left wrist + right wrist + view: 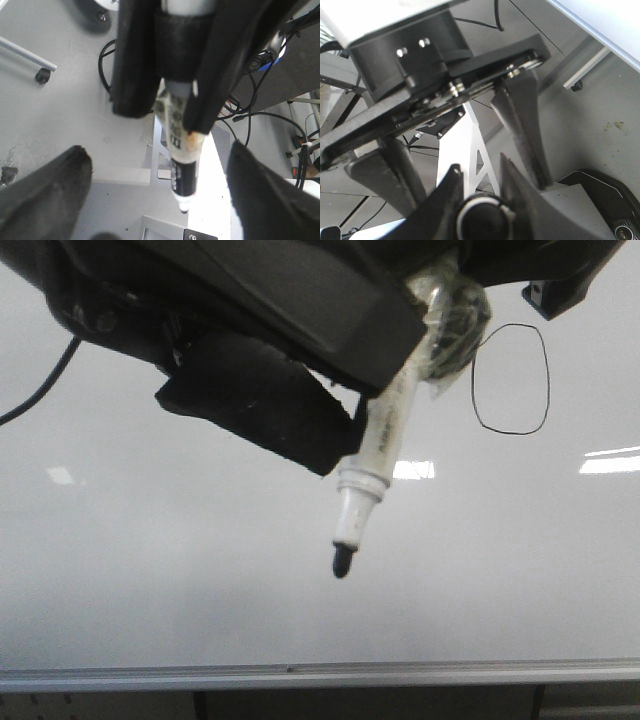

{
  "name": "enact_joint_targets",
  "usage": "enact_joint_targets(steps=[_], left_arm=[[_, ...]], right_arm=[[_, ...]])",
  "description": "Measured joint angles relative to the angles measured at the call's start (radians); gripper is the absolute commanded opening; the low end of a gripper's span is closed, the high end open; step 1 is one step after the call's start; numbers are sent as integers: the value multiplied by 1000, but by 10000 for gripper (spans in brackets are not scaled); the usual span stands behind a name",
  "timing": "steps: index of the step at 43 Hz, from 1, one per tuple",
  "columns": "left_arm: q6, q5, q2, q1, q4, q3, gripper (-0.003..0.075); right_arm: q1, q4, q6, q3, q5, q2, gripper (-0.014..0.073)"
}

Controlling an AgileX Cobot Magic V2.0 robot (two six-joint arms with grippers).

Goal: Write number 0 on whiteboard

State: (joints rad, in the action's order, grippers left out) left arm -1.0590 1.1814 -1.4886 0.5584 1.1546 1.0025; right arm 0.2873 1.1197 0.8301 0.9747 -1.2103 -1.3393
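The whiteboard [150, 570] fills the front view, its silver rail [320, 675] along the bottom. The number 0 [510, 378], a thin black oval, is drawn at the upper right. A white marker [385, 435] with a black tip [343, 561] points down, left of and below the oval. My right gripper [480, 167] is shut on the marker's round black end [482, 220]; in the left wrist view it [167, 120] clamps the marker [182, 165]. My left gripper [156, 152] is open, its fingers [45, 192] wide on either side of the marker, not touching it.
Bright light reflections [610, 460] lie on the board. A black cable [40, 390] hangs at the left. Below the arms are grey floor, cables [250, 115], a castor leg [42, 75] and a white metal stand [470, 150].
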Motion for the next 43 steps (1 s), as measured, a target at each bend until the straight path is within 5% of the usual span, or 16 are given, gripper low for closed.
enact_joint_targets(steps=[11, 25, 31, 38, 43], left_arm=[[-10, 12, 0, 0, 11, 0, 204], [-15, 21, 0, 0, 42, 0, 164], [-25, 21, 0, 0, 45, 0, -20], [-25, 15, 0, 0, 45, 0, -20], [-25, 11, 0, 0, 41, 0, -20]], right_arm=[[0, 20, 7, -1, 4, 0, -67], [0, 81, 26, -2, 26, 0, -67], [0, 90, 31, -2, 32, 0, -67], [0, 90, 42, -2, 39, 2, -57], [0, 90, 47, -2, 42, 2, 62]])
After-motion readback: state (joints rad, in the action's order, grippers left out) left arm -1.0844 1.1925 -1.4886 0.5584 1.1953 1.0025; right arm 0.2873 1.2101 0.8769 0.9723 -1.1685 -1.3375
